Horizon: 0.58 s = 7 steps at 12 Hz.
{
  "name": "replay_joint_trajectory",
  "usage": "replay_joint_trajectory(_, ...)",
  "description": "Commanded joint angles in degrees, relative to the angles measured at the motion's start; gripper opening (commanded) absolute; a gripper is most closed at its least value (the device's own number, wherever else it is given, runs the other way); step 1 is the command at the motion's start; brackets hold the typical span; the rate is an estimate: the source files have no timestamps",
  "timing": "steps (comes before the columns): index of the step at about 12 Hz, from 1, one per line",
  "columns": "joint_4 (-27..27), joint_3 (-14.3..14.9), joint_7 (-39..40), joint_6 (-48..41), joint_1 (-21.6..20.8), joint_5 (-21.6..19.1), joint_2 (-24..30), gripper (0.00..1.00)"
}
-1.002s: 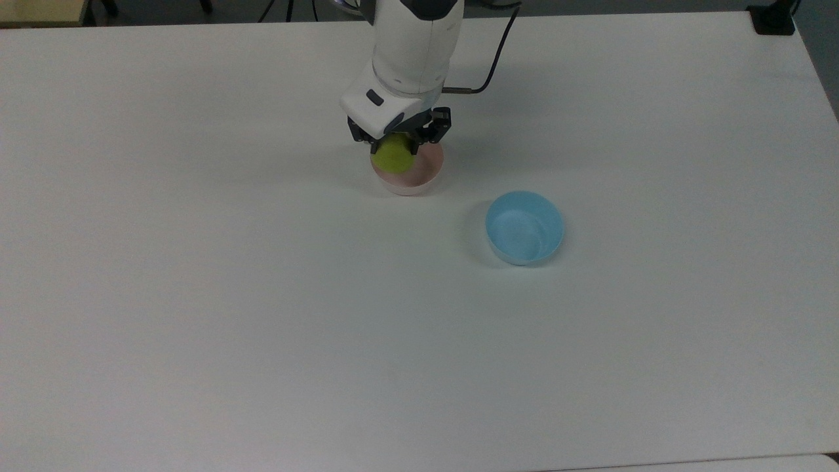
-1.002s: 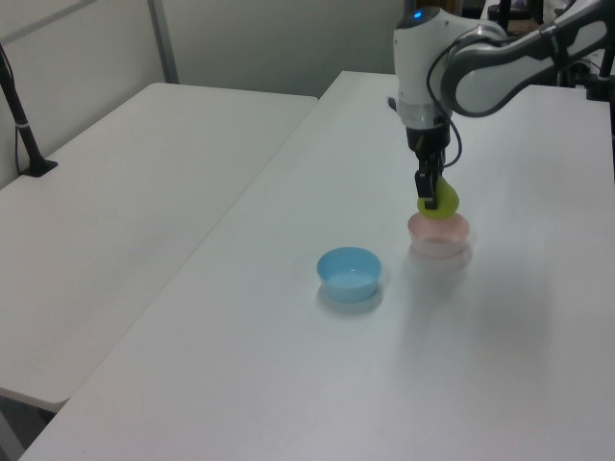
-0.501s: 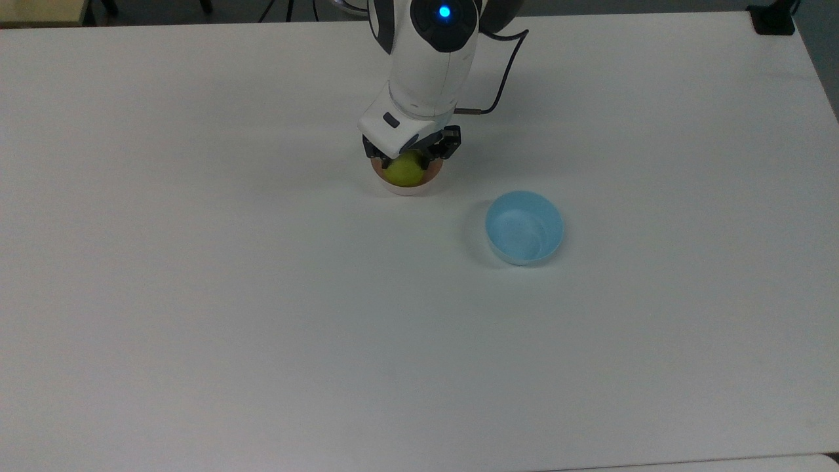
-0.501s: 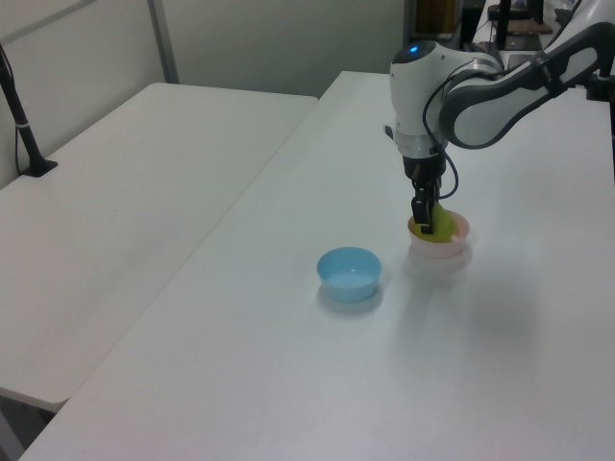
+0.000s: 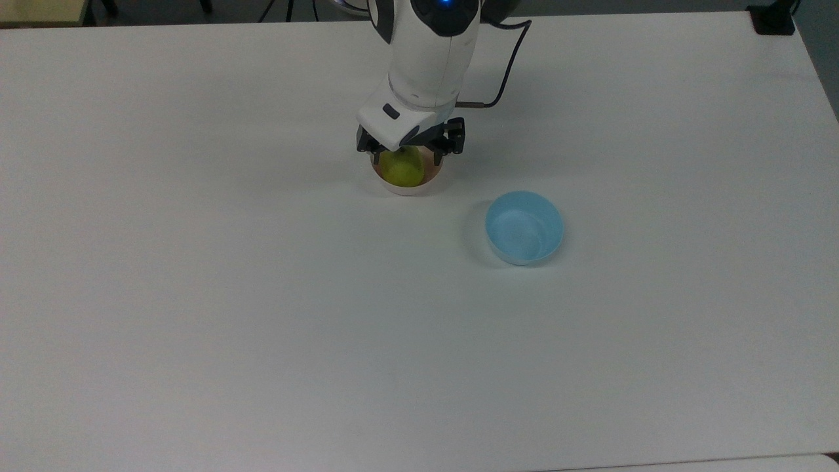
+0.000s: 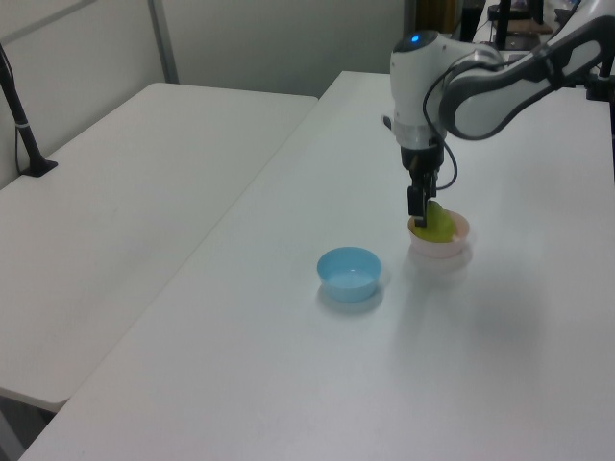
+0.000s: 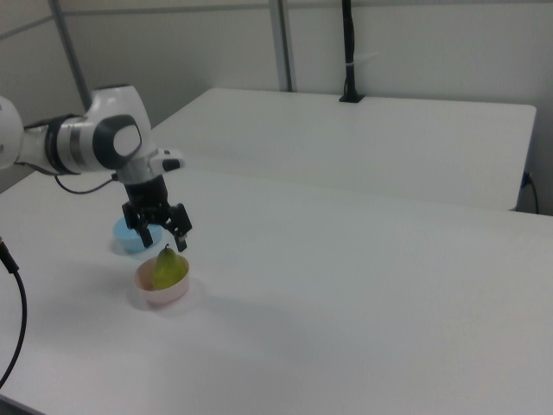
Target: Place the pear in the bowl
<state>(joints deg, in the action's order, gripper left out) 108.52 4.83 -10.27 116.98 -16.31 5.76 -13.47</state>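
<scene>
The yellow-green pear (image 5: 401, 169) (image 7: 169, 269) rests inside the pale pink bowl (image 5: 408, 190) (image 7: 164, 294), its dark stem pointing up. Directly over it, my gripper (image 5: 409, 152) (image 7: 164, 238) is open, one finger on each side of the pear's top and apart from it. In the left view the pear (image 6: 437, 223) leans in the bowl (image 6: 442, 248) just below the gripper (image 6: 421, 202).
A light blue bowl (image 5: 524, 227) (image 6: 350, 273) (image 7: 130, 240) stands empty near the pink one, on the top view's right. Both sit on a wide white table (image 5: 262, 295). A black cable (image 5: 505, 52) hangs off the arm. A second white table (image 6: 125, 173) adjoins.
The gripper came down with the pear into the pink bowl, opened and let it go, then rose a little. The pear now lies free in the bowl.
</scene>
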Motion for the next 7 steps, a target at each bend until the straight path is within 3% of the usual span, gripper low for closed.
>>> replay_joint_trajectory(1,-4.79,0.87,1.73,-8.24,0.31,-0.05,5.36,1.0)
replay_joint_trajectory(7,-10.96,1.05,5.25,-21.16,7.68,-2.07,14.07,1.0)
